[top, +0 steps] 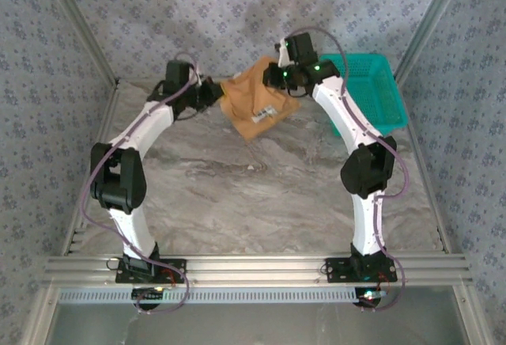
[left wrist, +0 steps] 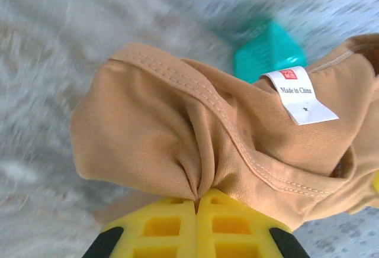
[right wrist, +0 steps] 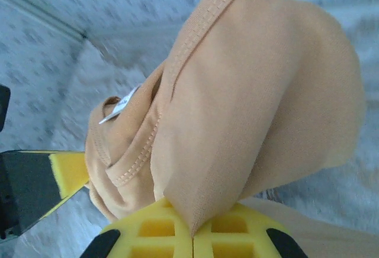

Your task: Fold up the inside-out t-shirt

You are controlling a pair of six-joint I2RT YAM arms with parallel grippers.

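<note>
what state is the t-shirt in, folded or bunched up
Bunched up, not folded: the t-shirt is held crumpled between the left gripper and right gripper, each shut on a pinch of cloth.

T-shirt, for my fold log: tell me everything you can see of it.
The t-shirt is tan, soft cloth with stitched seams and a white label reading Made in China. It is bunched toward the back of the table beside the teal basket; the left gripper and right gripper each pinch a fold, shut.

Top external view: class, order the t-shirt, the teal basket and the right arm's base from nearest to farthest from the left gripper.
1. t-shirt, held by the left gripper.
2. teal basket, far right.
3. right arm's base, near edge.
</note>
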